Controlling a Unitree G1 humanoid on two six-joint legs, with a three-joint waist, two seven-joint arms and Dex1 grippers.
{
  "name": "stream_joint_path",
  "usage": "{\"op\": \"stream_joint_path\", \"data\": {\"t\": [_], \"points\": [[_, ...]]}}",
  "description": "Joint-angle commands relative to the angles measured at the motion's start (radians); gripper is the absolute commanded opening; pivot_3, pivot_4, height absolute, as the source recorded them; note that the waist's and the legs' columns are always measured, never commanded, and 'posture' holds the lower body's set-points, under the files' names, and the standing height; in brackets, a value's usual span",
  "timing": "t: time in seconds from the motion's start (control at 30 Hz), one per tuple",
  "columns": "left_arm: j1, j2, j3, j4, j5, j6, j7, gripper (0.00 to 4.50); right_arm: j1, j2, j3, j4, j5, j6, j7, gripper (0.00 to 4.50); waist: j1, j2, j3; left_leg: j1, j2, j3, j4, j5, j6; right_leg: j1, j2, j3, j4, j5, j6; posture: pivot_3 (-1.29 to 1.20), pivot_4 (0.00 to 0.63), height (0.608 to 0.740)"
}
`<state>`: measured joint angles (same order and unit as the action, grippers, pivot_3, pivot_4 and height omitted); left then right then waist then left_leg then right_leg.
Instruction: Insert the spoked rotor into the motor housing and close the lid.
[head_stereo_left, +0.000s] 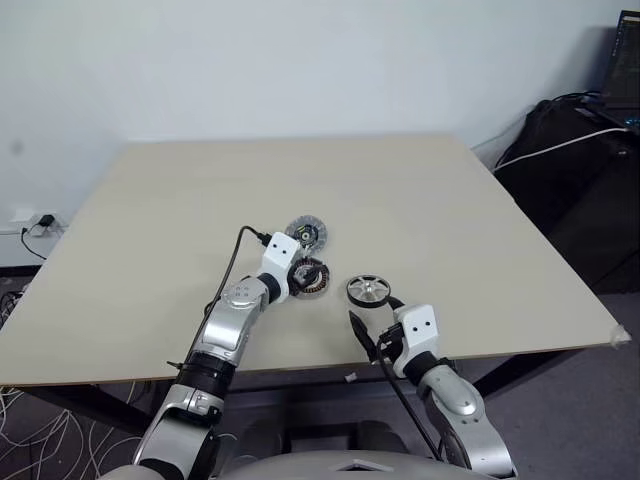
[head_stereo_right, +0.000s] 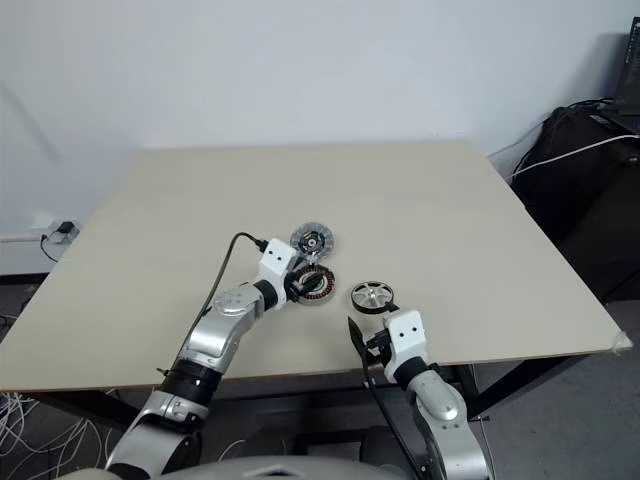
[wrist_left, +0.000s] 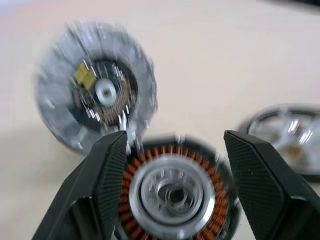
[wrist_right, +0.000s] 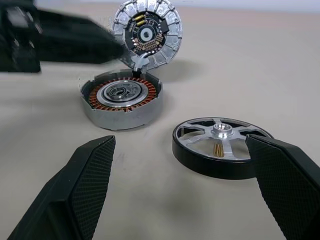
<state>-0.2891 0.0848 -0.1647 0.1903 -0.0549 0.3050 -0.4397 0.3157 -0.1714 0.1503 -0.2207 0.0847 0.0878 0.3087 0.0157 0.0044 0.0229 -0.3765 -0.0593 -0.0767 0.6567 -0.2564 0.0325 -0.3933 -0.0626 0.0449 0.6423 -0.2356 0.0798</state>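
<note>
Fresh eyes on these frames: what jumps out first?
The motor housing with its copper windings sits mid-table, and its lid stands tilted open at the far edge. The spoked rotor lies flat beside it, not yet inserted. The left tool is open above the housing; the right tool is open near the rotor.

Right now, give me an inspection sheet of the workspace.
Surface: beige table, flat.
Job's things: motor housing open, copper windings exposed; lid tilted up at its far edge; spoked rotor flat on table, apart from housing.
Clutter: nothing seen.
Grippers: left gripper open over housing; right gripper open, empty, near rotor.
Cables: black cable on left arm; wall socket wires.
Surroundings: white wall, dark bag.
</note>
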Motion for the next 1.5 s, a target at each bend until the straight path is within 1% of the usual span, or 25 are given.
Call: {"op": "stream_joint_path", "data": {"t": [0.03,0.1,0.13,0.27,0.47,0.6,0.7,0.87,0.93,0.97,1.07,1.1,1.27,1.37,1.5], "points": [[0.048,0.006,0.021,-0.132,-0.034,0.021,0.006,2.28,-0.025,0.003,0.001,-0.025,0.007,-0.016,0.007,4.5,0.0,0.0,0.0,0.0,0.0,0.0,0.0,0.0,0.0,0.0,0.0,0.0,0.0,0.0,0.0,0.0,0.0,0.74],[0.1,0.02,0.036,-0.181,-0.039,0.031,0.024,1.67,-0.022,0.009,0.0,-0.029,0.014,-0.011,0.005,4.5,-0.001,0.0,0.0,0.0,0.0,0.0,0.0,0.0,0.0,0.0,0.0,0.0,0.0,0.0,0.0,0.0,0.0,0.74],[0.122,0.026,0.042,-0.198,-0.04,0.034,0.033,1.28,-0.022,0.013,-0.001,-0.032,0.018,-0.005,0.004,4.5,-0.001,0.0,0.0,0.0,0.0,0.0,0.0,0.0,0.0,0.0,0.0,0.0,0.0,0.0,0.0,0.0,0.0,0.74],[0.246,0.034,0.113,-0.247,-0.041,-0.003,0.115,0.02,-0.056,0.028,-0.013,-0.06,-0.022,0.113,-0.065,4.5,-0.001,0.001,0.0,0.0,0.001,0.0,0.0,0.0,0.0,0.0,0.0,0.0,0.0,-0.001,-0.001,0.0,0.0,0.74],[0.399,-0.031,0.191,-0.289,-0.057,-0.137,0.219,0.02,-0.169,0.04,0.013,-0.105,-0.078,0.267,-0.125,4.5,0.005,0.0,0.0,0.0,0.0,0.0,0.001,-0.002,-0.004,0.0,-0.001,0.0,0.0,0.0,-0.001,0.0,0.0,0.74],[0.494,-0.067,0.176,-0.318,-0.061,-0.175,0.23,0.02,-0.257,0.04,0.048,-0.114,-0.094,0.367,-0.112,4.5,0.008,0.0,0.0,0.0,0.0,0.0,0.001,-0.003,-0.004,0.0,-0.001,-0.001,0.0,0.0,-0.001,0.0,0.0,0.74],[0.538,-0.082,0.155,-0.326,-0.054,-0.175,0.234,0.0,-0.309,0.042,0.067,-0.113,-0.072,0.44,-0.079,3.85,0.007,0.0,0.0,0.0,0.0,0.0,0.001,-0.002,-0.004,0.0,-0.001,-0.001,0.0,0.0,-0.001,0.0,0.0,0.74],[0.562,-0.083,0.124,-0.319,-0.048,-0.182,0.227,0.0,-0.387,0.063,0.115,-0.045,-0.085,0.519,-0.073,2.28,0.0,0.0,0.0,0.0,0.0,0.0,0.001,-0.002,-0.004,0.0,0.0,-0.001,0.0,-0.001,-0.001,0.0,0.0,0.74],[0.559,-0.082,0.12,-0.316,-0.047,-0.182,0.231,0.0,-0.415,0.076,0.13,-0.019,-0.079,0.548,-0.067,1.55,-0.002,0.0,0.0,0.0,0.0,0.0,0.001,-0.002,-0.004,0.0,0.0,-0.001,0.0,-0.001,-0.001,0.0,0.0,0.74],[0.557,-0.082,0.12,-0.314,-0.049,-0.182,0.231,0.0,-0.431,0.082,0.139,-0.004,-0.078,0.569,-0.062,1.29,-0.003,0.0,0.001,0.0,0.0,0.0,0.001,-0.002,-0.004,0.0,0.0,-0.001,0.0,-0.001,-0.001,0.0,0.0,0.74],[0.552,-0.08,0.117,-0.31,-0.055,-0.181,0.227,0.0,-0.474,0.094,0.162,0.041,-0.073,0.62,-0.047,0.27,-0.003,0.0,0.001,0.0,0.0,0.0,0.001,-0.002,-0.003,0.0,0.0,-0.001,0.0,0.0,-0.001,0.0,0.0,0.74],[0.551,-0.078,0.115,-0.309,-0.055,-0.182,0.224,0.0,-0.491,0.102,0.164,0.058,-0.069,0.634,-0.043,0.01,-0.003,0.0,0.001,0.0,0.0,0.0,0.0,-0.002,-0.003,0.0,0.0,-0.001,0.0,0.0,-0.001,0.0,0.0,0.74],[0.561,-0.081,0.104,-0.307,-0.059,-0.213,0.21,0.0,-0.585,0.135,0.175,0.153,-0.067,0.681,-0.034,0.01,-0.005,0.0,0.001,0.0,0.0,0.0,0.0,-0.001,-0.002,-0.001,0.0,-0.001,0.0,0.0,-0.001,0.0,0.0,0.74],[0.576,-0.084,0.091,-0.299,-0.051,-0.269,0.202,0.0,-0.656,0.154,0.166,0.232,-0.067,0.686,-0.031,0.01,-0.011,0.0,0.001,0.0,0.0,0.0,0.0,-0.001,-0.002,-0.001,0.0,-0.001,0.0,0.0,-0.002,0.0,0.0,0.74],[0.589,-0.093,0.09,-0.292,-0.055,-0.328,0.206,0.0,-0.703,0.165,0.159,0.298,-0.063,0.689,-0.02,0.01,-0.014,0.001,0.001,0.0,0.0,0.0,-0.001,-0.001,-0.002,-0.001,0.0,-0.001,0.0,0.001,-0.005,0.0,0.0,0.74]]}}
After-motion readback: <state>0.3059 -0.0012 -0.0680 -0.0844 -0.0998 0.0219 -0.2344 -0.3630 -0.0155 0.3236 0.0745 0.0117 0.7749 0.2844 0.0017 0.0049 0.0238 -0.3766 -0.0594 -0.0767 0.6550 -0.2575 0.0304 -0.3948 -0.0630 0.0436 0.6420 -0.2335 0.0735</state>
